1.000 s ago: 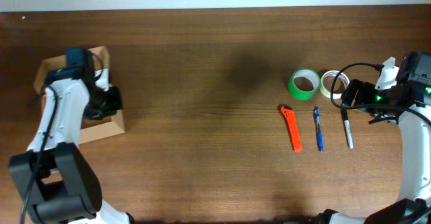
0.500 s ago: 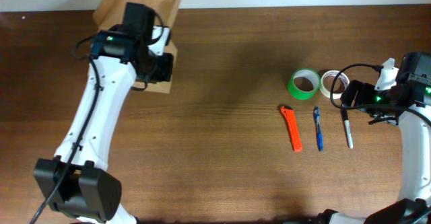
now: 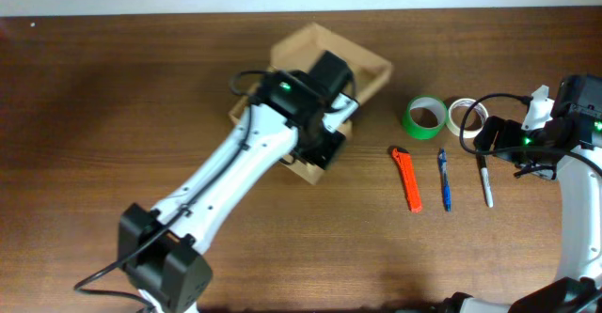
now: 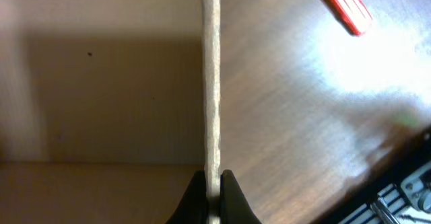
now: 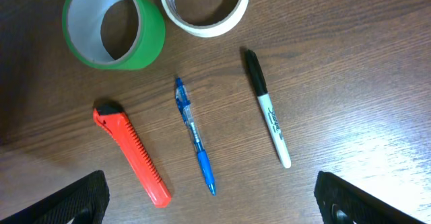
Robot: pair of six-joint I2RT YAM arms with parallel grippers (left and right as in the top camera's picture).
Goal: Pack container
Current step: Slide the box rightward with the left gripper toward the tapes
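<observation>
Moved: container (image 3: 369, 69) is travelling from the far left of the table (image 3: 94, 116) to mid-table, carried by the left arm; it is now sitting just beside the green tape roll (image 3: 425, 117).
Unchanged: right arm is holding the same pose as before; the tape rolls and the three tools are lying where they were.
Left gripper (image 4: 213, 187): clenched, pinching the top edge of one container wall between its fingers.
Right gripper (image 5: 214, 200): jaws are standing wide apart, gripping nothing, hovering over the tools.
Container pose: lid flap is hanging open toward the far edge; the inside is looking empty; the long axis is running diagonally across the table.
Key relation: items are lying to the right of the container, with the orange cutter (image 3: 406, 179) closest, then the blue pen (image 3: 442, 179), then the black marker (image 3: 484, 181); the white tape roll (image 3: 464, 117) is touching or nearly touching the green one.
Tool axes: all three are lying roughly parallel, pointing toward and away from the robot.
Nearer arm: the right one is sitting right over the items, so I'm expecting it to do the picking.
</observation>
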